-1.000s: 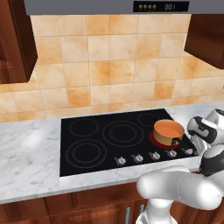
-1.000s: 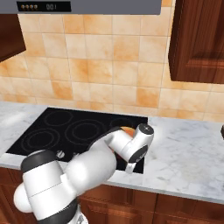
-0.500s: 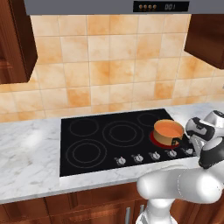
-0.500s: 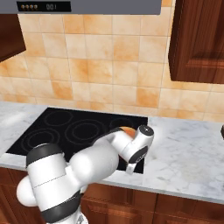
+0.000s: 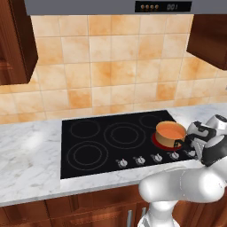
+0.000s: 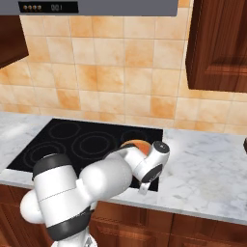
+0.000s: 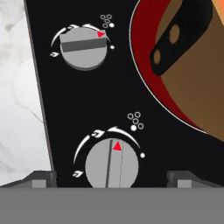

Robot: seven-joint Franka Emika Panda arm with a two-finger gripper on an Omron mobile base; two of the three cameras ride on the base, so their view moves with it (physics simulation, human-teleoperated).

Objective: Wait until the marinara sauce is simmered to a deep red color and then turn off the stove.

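Gripper (image 7: 112, 177) is sitting wide open, straddling the near stove (image 5: 102, 146) knob (image 7: 111, 164); marinara sauce (image 5: 170, 129) pot (image 7: 192, 65) is on a glowing burner just beyond.

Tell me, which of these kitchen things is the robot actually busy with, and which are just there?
Part of the job: marinara sauce in its copper pot; stove; near knob; glowing red burner.

Just there: second knob; range hood; marble counter; wooden cabinets.
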